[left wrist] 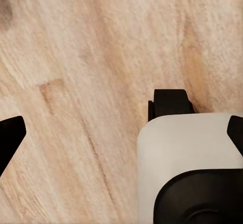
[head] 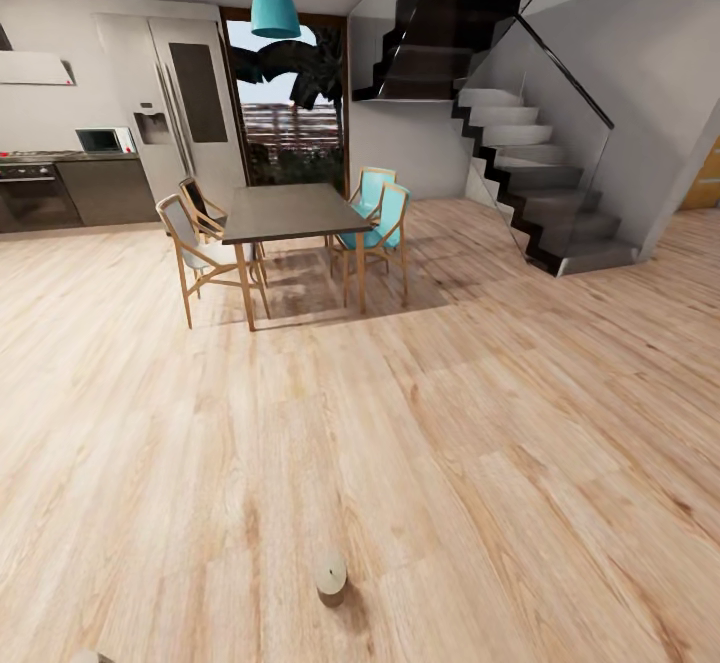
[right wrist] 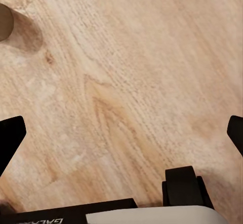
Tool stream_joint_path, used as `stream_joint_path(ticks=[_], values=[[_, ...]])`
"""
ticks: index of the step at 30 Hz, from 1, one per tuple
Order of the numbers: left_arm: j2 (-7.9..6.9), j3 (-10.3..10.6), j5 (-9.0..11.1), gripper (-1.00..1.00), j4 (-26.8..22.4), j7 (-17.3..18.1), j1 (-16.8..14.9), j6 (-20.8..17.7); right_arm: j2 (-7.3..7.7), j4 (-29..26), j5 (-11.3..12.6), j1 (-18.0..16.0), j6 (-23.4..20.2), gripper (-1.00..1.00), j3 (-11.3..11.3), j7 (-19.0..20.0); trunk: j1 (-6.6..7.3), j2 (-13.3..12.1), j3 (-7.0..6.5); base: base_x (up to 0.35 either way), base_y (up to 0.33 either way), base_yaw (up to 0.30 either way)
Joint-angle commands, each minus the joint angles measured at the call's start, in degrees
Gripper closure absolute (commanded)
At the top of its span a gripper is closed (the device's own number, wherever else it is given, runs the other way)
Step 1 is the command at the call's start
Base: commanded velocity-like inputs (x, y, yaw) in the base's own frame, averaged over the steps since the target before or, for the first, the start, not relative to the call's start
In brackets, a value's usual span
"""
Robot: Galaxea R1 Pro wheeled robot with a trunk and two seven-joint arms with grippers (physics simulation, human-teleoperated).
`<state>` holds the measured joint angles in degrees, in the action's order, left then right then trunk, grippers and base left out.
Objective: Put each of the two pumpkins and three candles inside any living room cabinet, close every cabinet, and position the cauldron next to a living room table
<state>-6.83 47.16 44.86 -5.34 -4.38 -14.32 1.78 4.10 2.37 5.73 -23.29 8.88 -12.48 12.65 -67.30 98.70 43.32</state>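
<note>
A squat cream-beige candle (head: 330, 574) stands upright on the wooden floor close in front of me, low in the head view. The top of a second candle (head: 88, 657) peeks in at the lower left edge of that view. In the right wrist view a candle (right wrist: 4, 21) shows at the frame's edge, casting a shadow on the planks, well apart from my right gripper (right wrist: 121, 133), which is open above bare floor. My left gripper (left wrist: 121, 130) is also open, holding nothing, over floor beside my white and black base (left wrist: 190, 168). Pumpkins, cabinet, cauldron and coffee table are out of view.
Ahead stands a dark dining table (head: 292, 211) with several wooden chairs (head: 195, 253), under a teal pendant lamp (head: 274, 5). Kitchen units (head: 105, 190) and a fridge (head: 190, 108) line the back left wall. A staircase (head: 530, 178) rises at the right. Wide wooden floor (head: 450, 443) lies between.
</note>
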Motion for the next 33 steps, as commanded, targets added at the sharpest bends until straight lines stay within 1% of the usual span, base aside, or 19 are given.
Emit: stream_joint_path(ticks=[1, 6, 14, 33], values=[[-0.03, 0.49, 0.40, -1.00, -0.11, -0.28, 0.00, 0.07, 0.03, 0.25, 0.60, -0.09, 0.36, -1.00, -0.10, 0.39, 0.01, 0.02, 0.05, 0.000, 0.000, 0.000], [-0.03, 0.48, 0.40, -1.00, -0.11, -0.28, 0.00, 0.07, 0.03, 0.26, 0.58, -0.09, 1.81, -1.00, -0.14, 0.42, 0.01, 0.02, -0.03, 0.001, 0.000, -0.025], [-0.02, 0.48, 0.40, -1.00, -0.11, -0.28, 0.00, 0.07, 0.03, 0.26, 0.57, -0.09, 1.93, -1.00, -0.13, 0.37, 0.01, 0.02, -0.11, 0.047, 0.000, -0.019], [0.06, 0.40, 0.49, -1.00, -0.11, -0.30, 0.00, 0.07, 0.03, 0.26, 0.68, -0.09, 1.93, -1.00, -0.17, 0.36, 0.01, 0.02, -0.11, 0.002, 0.000, 0.000]])
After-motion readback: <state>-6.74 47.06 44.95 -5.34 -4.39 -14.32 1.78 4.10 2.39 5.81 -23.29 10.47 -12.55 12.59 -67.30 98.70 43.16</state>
